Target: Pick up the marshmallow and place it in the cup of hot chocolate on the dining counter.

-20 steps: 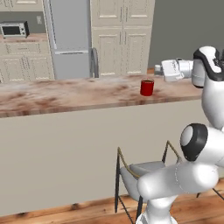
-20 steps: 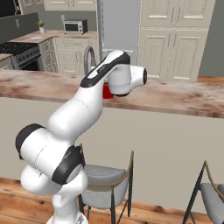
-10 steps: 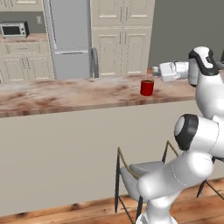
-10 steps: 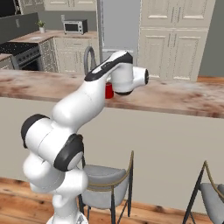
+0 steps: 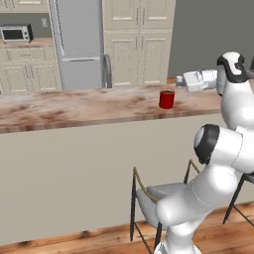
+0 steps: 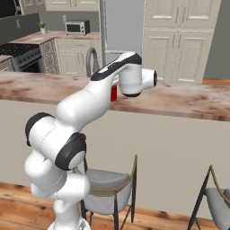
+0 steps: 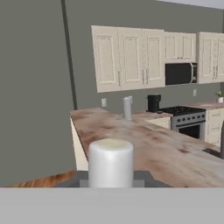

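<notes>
1. While my gripper (image 5: 179, 81), pinched on the marshmallow (image 7: 111, 162), hovers beside the cup of hot chocolate (image 5: 166, 98) near the dining counter's (image 5: 74, 106) front edge, I worry.
2. Releasing short would drop it outside the rim.

A pale, cream-topped cylinder, likely the marshmallow (image 7: 110, 162), is sitting upright at the bottom centre, close to the lens, with dark gripper parts flanking its base. Behind it the dining counter (image 7: 144, 144), mottled brown and cream, is stretching away toward the left. A slim grey cylinder (image 7: 127, 108) is standing on it farther back, near a dark coffee maker (image 7: 153, 103). Cream cabinets (image 7: 127, 57) are hanging on the grey wall, with a black microwave (image 7: 180, 73) beside them over a stove (image 7: 187, 116). A small plant (image 7: 220, 96) is showing at the right edge.
</notes>
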### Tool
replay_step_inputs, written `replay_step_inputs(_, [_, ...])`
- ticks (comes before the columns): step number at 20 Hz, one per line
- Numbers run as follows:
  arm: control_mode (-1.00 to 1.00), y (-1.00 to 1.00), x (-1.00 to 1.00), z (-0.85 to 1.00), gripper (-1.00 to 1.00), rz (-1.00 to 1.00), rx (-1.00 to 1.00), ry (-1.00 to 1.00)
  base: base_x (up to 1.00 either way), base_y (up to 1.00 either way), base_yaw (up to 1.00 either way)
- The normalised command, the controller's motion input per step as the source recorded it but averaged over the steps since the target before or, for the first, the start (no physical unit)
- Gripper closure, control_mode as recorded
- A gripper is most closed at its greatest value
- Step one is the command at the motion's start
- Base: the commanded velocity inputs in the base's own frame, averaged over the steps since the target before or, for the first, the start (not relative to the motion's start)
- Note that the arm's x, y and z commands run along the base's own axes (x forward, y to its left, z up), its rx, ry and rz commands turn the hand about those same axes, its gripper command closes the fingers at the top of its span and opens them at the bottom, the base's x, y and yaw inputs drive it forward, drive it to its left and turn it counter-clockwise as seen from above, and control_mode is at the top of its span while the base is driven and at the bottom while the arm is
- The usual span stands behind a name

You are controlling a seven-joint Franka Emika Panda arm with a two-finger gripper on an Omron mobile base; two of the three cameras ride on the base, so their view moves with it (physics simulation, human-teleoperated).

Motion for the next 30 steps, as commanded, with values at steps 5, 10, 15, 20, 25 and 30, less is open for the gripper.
replay_step_inputs(5, [-1.0,0.0,0.0,0.0,1.0,0.01,0.0,0.0,0.0,0.0,0.0])
replay_step_inputs(10, [-1.0,0.0,-0.09,0.0,1.0,0.01,0.0,-0.01,0.0,0.0,0.0])
replay_step_inputs(15, [-1.0,0.0,-0.17,0.0,1.0,0.01,0.0,0.0,0.0,0.0,0.0])
replay_step_inputs(20, [-1.0,0.0,-0.19,0.0,1.0,0.01,0.0,0.0,0.0,0.0,0.0])
replay_step_inputs(25, [-1.0,0.13,-0.02,0.0,1.0,0.01,0.0,0.0,0.0,0.0,0.0])
replay_step_inputs(30, [-1.0,0.13,-0.04,-0.05,1.0,0.01,0.0,0.0,0.0,0.0,0.0])
